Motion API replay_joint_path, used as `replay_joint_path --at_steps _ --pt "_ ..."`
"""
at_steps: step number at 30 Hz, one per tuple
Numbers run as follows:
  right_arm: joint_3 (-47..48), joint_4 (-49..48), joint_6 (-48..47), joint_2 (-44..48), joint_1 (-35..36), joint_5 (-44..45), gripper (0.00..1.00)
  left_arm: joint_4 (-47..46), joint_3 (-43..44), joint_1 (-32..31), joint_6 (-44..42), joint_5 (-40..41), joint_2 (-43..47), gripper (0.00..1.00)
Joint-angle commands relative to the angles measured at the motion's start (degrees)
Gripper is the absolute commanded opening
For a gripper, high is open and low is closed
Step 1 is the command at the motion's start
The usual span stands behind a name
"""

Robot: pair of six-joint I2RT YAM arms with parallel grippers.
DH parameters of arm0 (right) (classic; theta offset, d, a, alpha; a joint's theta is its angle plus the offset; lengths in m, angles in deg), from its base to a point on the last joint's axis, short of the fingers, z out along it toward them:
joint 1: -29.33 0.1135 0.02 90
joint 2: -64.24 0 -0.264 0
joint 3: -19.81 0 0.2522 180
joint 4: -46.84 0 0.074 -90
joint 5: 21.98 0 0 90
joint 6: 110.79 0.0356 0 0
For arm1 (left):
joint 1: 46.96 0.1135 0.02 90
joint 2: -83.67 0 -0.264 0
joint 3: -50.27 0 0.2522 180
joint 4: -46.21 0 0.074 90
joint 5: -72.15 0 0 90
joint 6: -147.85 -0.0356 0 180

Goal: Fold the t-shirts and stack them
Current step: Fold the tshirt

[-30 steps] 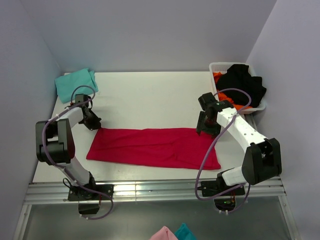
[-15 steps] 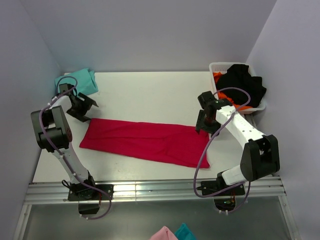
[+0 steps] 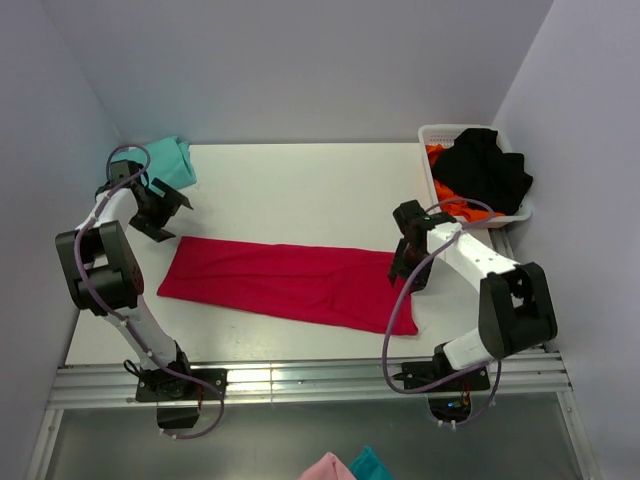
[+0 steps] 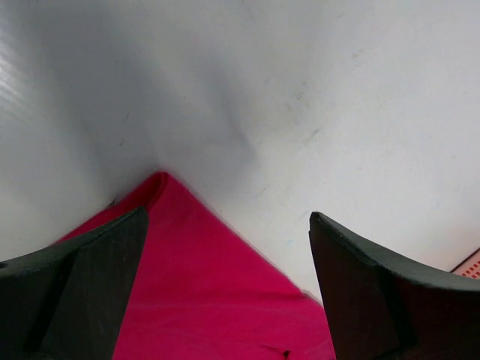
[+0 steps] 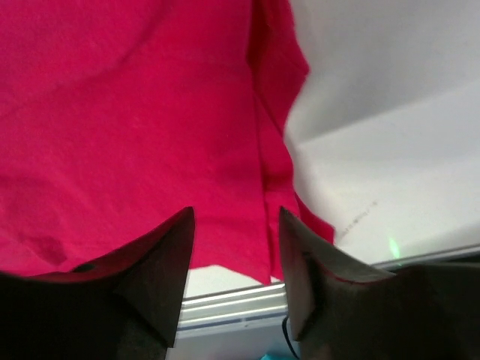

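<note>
Red t-shirt (image 3: 290,280): corner under the left gripper (image 4: 229,217), layered edge under the right gripper (image 5: 236,214), both with jaws apart. A shallow pinch may catch one layer, skewing the fold.

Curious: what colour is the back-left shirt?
The shirt is teal, clearest in the top view.

Robot lab test cell. Plain pale walls (image 3: 300,70) box in white tabletop (image 3: 300,190) on three sides. Metal rail (image 3: 330,385) along near edge. Left arm (image 3: 100,270) and right arm (image 3: 480,262) bolted there, purple cable (image 3: 388,345) looping loose. Props: red t-shirt (image 3: 290,280), white laundry basket (image 3: 432,133).
</note>
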Motion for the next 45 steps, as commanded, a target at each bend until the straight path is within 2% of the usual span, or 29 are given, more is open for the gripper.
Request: replay_joint_path --at_steps 1,8,12,15,16,17,20,23,26,27,28,29,31,32,33,34,35,36,37,38,41,44,45 --pt "0.0 -4.4 1.7 -3.5 0.8 -2.0 0.52 2.5 1.7 0.3 -1.9 0.2 5.9 0.94" --pt "2.2 -5.2 2.0 -12.5 1.9 -1.6 0.45 6.9 3.2 1.3 -4.2 1.8 10.4 0.92" --pt "3.3 -5.7 1.5 -15.9 2.2 -1.6 0.38 8.5 2.9 2.0 -5.4 2.3 13.1 0.92" --pt "3.8 -6.5 1.1 -18.6 2.3 -2.0 0.22 9.3 2.1 2.1 -5.9 3.7 15.0 0.91" --pt "4.0 -7.1 1.1 -19.9 2.3 -3.3 0.07 9.7 2.0 2.3 -6.1 4.1 15.8 0.91" --pt "4.2 -7.4 1.1 -20.6 2.3 -3.5 0.01 9.9 1.7 2.3 -6.2 4.5 16.1 0.91" --pt "7.3 -7.8 0.7 -22.8 2.2 -3.8 0.00 11.1 1.7 2.5 -6.6 4.9 17.1 0.91" --pt "16.7 -6.4 0.0 -27.8 2.3 -2.5 0.00 12.3 1.6 2.4 -6.5 5.2 18.6 0.90" --pt "35.6 -1.8 0.0 -39.3 2.2 -2.4 0.00 13.1 1.5 2.5 -6.1 5.3 20.6 0.90" --pt "48.5 -0.3 0.3 -43.0 2.2 -2.4 0.00 13.3 1.4 2.4 -6.0 5.4 21.1 0.90" --pt "56.0 1.8 0.6 -50.6 2.2 -3.1 0.00 13.3 1.4 2.4 -6.1 5.6 22.2 0.90" --pt "71.9 2.3 1.9 -54.8 2.2 -4.9 0.00 13.4 1.3 2.4 -6.0 5.9 22.6 0.90" --pt "89.5 1.5 4.5 -66.6 2.7 -9.4 0.00 13.7 1.4 2.4 -6.1 6.4 23.4 0.90" --pt "96.0 -2.5 6.8 -69.1 2.8 -16.7 0.00 13.8 1.4 2.4 -6.1 6.7 23.5 0.90" --pt "99.5 -8.5 7.9 -70.0 2.9 -20.2 0.08 13.8 1.3 2.5 -6.1 6.8 23.5 0.90" --pt "96.3 -23.5 10.3 -67.2 3.0 -23.4 0.23 13.7 1.2 2.4 -6.0 6.5 23.5 0.90" --pt "91.2 -30.4 11.5 -64.3 3.0 -25.2 0.47 13.7 1.3 2.4 -5.9 5.8 23.4 0.90" --pt "82.3 -35.5 12.3 -61.2 3.0 -24.8 0.99 13.6 1.4 2.4 -6.0 5.3 23.4 0.90" --pt "79.9 -39.4 11.6 -56.5 3.0 -24.2 1.00 13.4 1.4 2.4 -6.0 5.0 23.4 0.90" --pt "78.8 -39.0 10.7 -54.9 3.0 -23.8 1.00 13.4 1.9 2.4 -6.1 5.0 23.3 0.90" --pt "77.6 -31.4 6.2 -49.8 2.8 -22.7 1.00 12.6 2.1 2.5 -5.9 4.3 23.5 0.90" --pt "65.7 -29.6 3.7 -39.1 3.0 -19.0 1.00 11.8 1.8 2.5 -5.7 3.4 24.0 0.90" --pt "56.0 -30.6 3.8 -35.7 3.1 -17.9 1.00 11.5 1.6 2.4 -5.5 3.2 24.1 0.90"
